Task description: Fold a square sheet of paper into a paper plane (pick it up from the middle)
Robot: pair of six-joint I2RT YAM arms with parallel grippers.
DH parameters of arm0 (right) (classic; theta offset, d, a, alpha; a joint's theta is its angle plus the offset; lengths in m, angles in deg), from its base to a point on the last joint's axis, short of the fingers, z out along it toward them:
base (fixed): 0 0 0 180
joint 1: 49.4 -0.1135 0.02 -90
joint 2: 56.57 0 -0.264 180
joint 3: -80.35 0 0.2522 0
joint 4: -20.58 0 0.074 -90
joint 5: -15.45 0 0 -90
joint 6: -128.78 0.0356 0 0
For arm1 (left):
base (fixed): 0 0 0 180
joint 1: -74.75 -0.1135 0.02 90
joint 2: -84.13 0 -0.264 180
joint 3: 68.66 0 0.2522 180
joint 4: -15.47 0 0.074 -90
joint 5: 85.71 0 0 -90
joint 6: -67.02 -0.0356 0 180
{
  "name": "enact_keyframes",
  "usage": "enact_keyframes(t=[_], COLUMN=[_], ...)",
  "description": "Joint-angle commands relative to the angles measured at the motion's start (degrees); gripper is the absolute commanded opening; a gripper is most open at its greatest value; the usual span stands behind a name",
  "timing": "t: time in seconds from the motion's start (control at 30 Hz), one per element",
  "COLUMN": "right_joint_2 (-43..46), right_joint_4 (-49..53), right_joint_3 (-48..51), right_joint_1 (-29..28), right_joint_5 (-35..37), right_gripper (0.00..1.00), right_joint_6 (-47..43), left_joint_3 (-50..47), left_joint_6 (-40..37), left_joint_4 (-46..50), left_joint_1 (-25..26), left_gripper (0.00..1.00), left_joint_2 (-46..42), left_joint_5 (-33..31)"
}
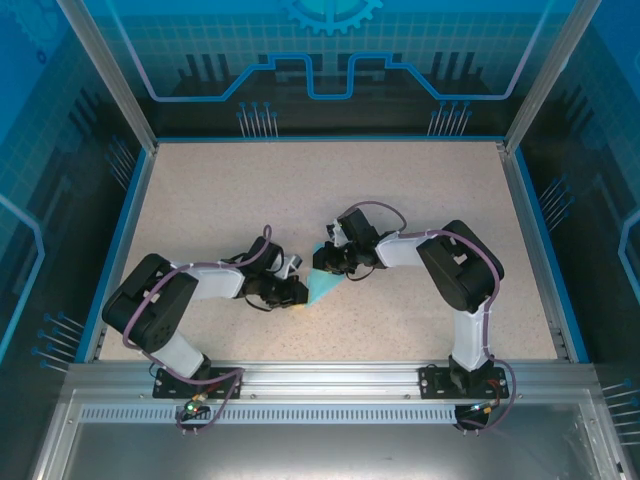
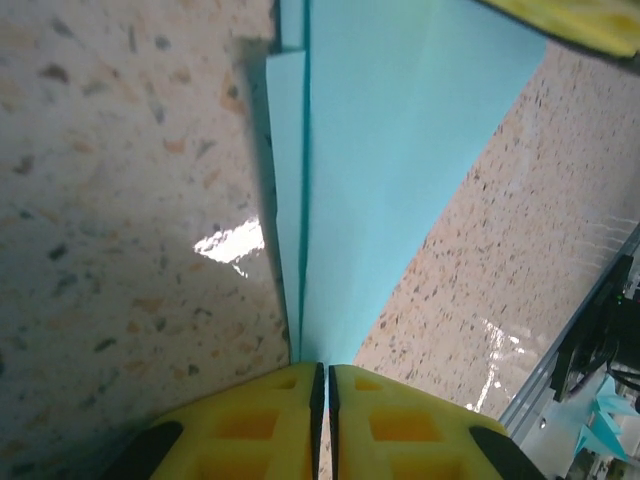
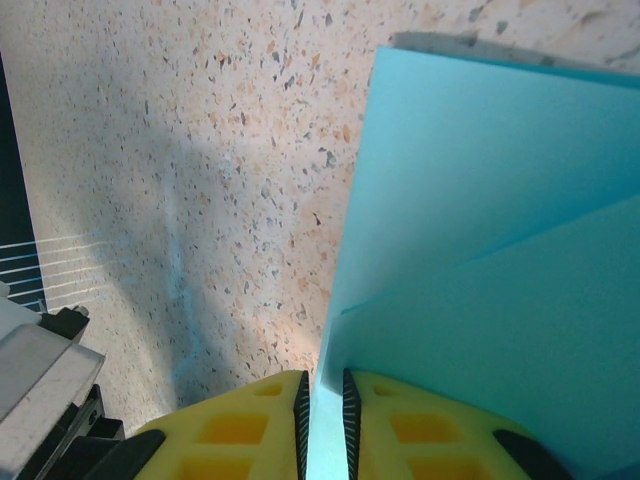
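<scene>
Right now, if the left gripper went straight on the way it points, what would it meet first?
The left gripper is slightly open over the folded paper, which runs ahead; beyond that, probably the right gripper's yellow fingers, depth unclear.

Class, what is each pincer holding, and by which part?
Neither grips the folded blue paper: the left pincer is part open at its pointed end, the right pincer part open by an edge at its wider end.

The paper (image 1: 322, 288) lies under the two part-open claws, near the middle of the surface (image 1: 230, 200), toward its front edge. The left claw is at the paper's front tip, the right claw (image 3: 322, 385) at its rear part by the left edge.
</scene>
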Motion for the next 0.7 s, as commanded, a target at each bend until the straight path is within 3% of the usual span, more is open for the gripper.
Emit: enact_keyframes(t=[0.0,0.3,0.47,0.67], right_joint_2=[-2.7,-2.8,-3.0,-3.1], right_joint_4=[6.3,5.9,5.8,5.9], right_joint_3=[1.9,2.1,2.2,2.3], right_joint_1=[-0.5,-0.5,-0.5,-0.5], right_joint_5=[3.6,3.6,3.6,3.6], right_gripper=[0.20,0.20,0.20,0.20], right_joint_6=[-1.2,-0.9,-0.9,-0.9], left_joint_3=[-0.6,1.5,3.4,6.5], left_joint_6=[-3.9,-2.0,0.9,4.7], left_joint_4=[10.0,13.8,9.3,-0.2], left_joint_1=[0.3,0.3,0.3,0.7], left_gripper=[0.13,0.15,0.19,0.19], left_joint_2=[-1.4,-8.5,-10.6,-5.4], left_joint_5=[1.3,-2.5,-1.0,3.6])
